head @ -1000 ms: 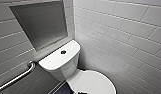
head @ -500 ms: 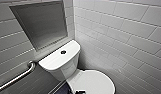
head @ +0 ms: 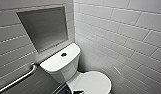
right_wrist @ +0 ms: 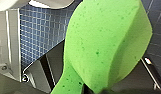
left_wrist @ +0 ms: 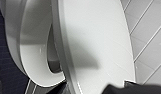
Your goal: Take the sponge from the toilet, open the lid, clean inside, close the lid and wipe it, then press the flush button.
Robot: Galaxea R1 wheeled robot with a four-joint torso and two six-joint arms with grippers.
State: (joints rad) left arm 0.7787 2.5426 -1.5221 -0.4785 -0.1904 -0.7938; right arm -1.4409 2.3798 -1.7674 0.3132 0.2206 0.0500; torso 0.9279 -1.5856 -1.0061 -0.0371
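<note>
Your right gripper (right_wrist: 94, 88) is clenched on the sponge (right_wrist: 103, 42), and holds it over the blue tiled floor (right_wrist: 41, 37) near the toilet (head: 62, 66). The sponge is light and soft: it squeezes narrow at the grasp and flares wide beyond it, so I judge it bends under pressure. Hold it deep. The lid (left_wrist: 96, 45) looks glossy, stiff and probably slippery; take it under its front edge. The left gripper (left_wrist: 131, 89) is near this edge, but I cannot tell if it is clenched or released.
</note>
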